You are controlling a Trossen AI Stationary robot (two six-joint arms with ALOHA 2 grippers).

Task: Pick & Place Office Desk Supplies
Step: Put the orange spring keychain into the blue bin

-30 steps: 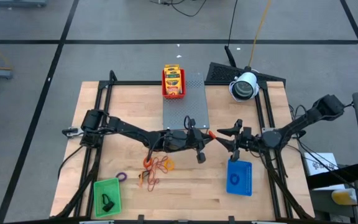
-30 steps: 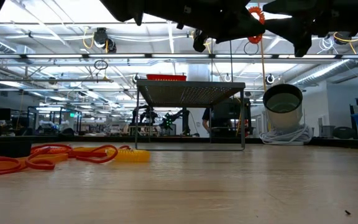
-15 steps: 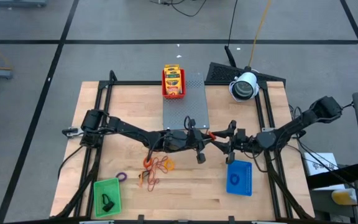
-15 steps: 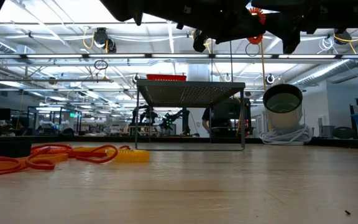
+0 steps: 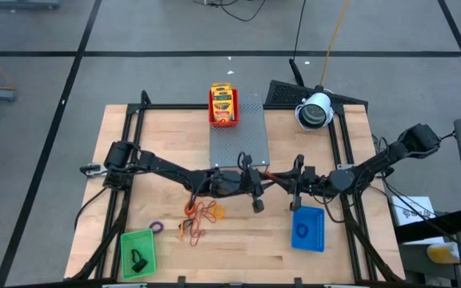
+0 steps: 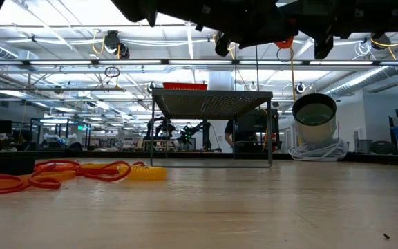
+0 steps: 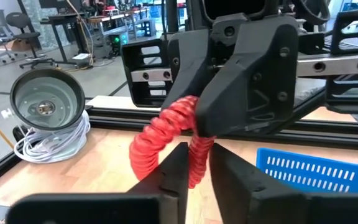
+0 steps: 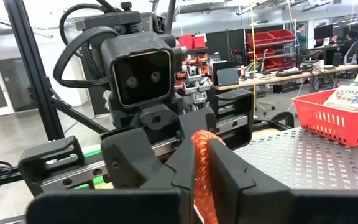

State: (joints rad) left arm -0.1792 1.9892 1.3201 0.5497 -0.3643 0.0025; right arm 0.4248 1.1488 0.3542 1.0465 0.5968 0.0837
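A red-orange coiled rubber-band loop hangs in the air between my two grippers, in front of the grey perforated box. My left gripper comes from the table's left and is shut on the loop. My right gripper faces it from the right, also shut on the loop. More orange and red loops lie on the wood, and a purple loop rests beside them. Crayon packets lie in the red tray on the box. My left gripper pinches the loop's near strand between its two fingers, coming level from the table's left. The loop is lifted clear of the table. My right gripper pinches a strand of the same loop between its two fingers, coming about level from the table's right. In the left wrist view its fingers close over the loop's far part.
A blue tray holding a blue loop lies below the right gripper. At the near left stands a green tray with a dark clip. A white round lamp-like unit sits on coiled cable at the far right.
My right gripper has moved a little toward the table's left, up to the left gripper, and has shut from wide open onto the loop. The loop has stayed in the air at the left gripper.
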